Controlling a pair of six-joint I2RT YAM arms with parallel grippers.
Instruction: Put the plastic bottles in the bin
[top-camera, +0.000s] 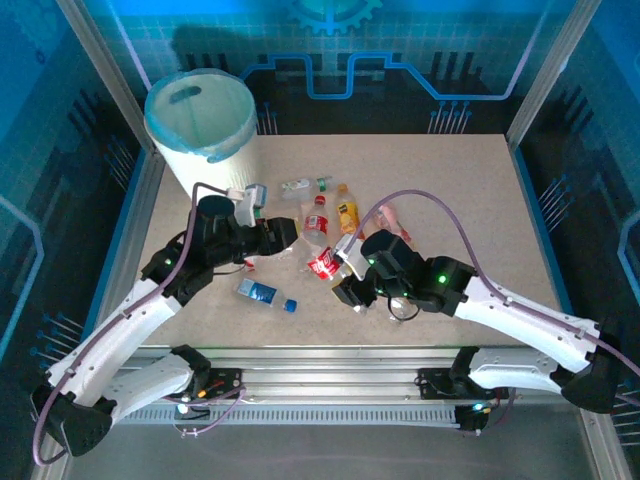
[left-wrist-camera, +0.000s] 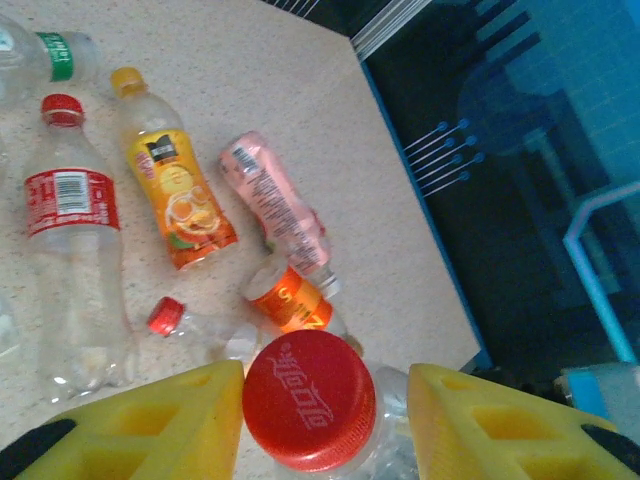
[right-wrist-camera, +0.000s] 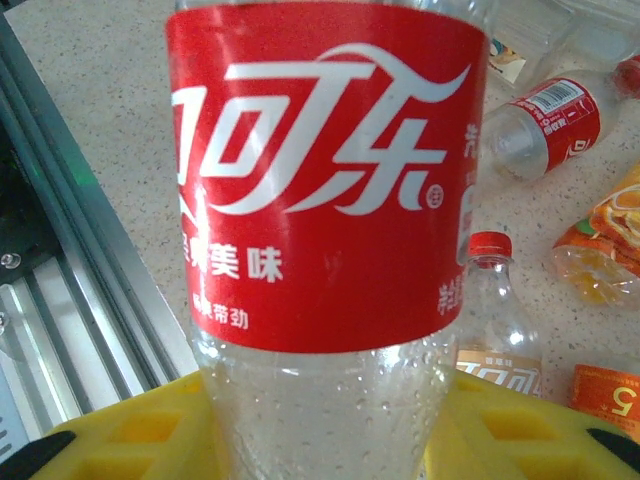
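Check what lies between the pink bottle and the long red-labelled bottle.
The orange juice bottle, lying flat between the red-labelled bottle and the pink bottle, in the left wrist view.

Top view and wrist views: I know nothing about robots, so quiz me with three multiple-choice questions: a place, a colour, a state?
1. Where at the beige table does the tall round white plastic bin stand? A far-left corner; B far-right corner; C between the arms.
2. The round plastic cap between the left gripper's yellow fingers is: A blue; B red; C green.
3. The clear red-labelled plastic bottle at the right gripper is: A in the bin; B lying loose; C clamped between its fingers.
Keys: 1 A, far left from above; 2 B, plainly red; 3 C, both fingers press its sides.
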